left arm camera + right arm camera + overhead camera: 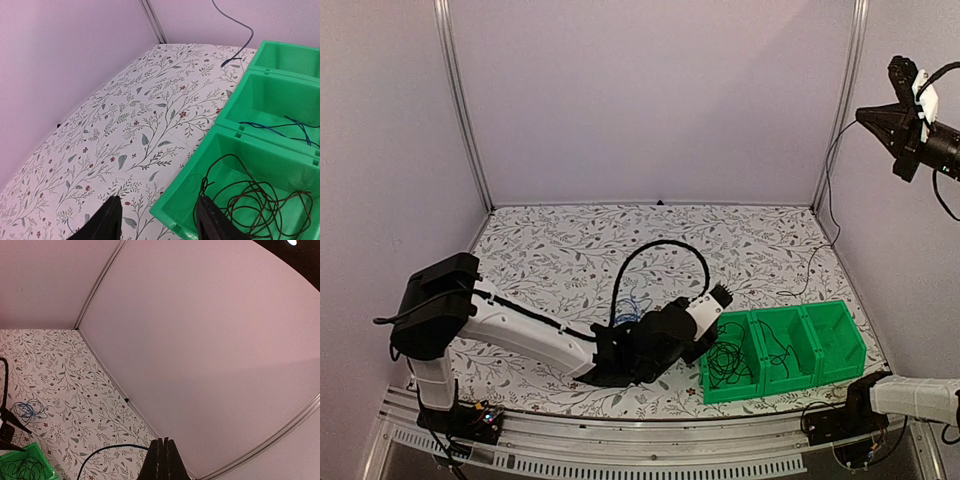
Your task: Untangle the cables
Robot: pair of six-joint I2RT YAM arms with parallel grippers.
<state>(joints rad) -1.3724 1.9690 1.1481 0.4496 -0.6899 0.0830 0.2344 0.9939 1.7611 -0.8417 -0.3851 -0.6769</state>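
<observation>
A black cable [728, 362] lies coiled in the left compartment of the green bin [832, 375]; it also shows in the left wrist view [260, 200]. A thin dark-blue cable [287, 128] lies in the middle compartment. A bright blue cable [27, 410] is coiled on the table, partly behind the left arm [632, 303]. My left gripper [722, 294] is open and empty, low by the bin's far-left corner. My right gripper [861, 113] is raised high at the right, shut [163, 441] on a dark cable [830, 190] that hangs down to the table [107, 447].
The bin's right compartment [840, 340] holds nothing. The held cable's free end [225, 62] rests on the table behind the bin. A metal corner post [840, 100] stands near the raised right arm. The patterned tabletop [570, 250] stretches left of the bin.
</observation>
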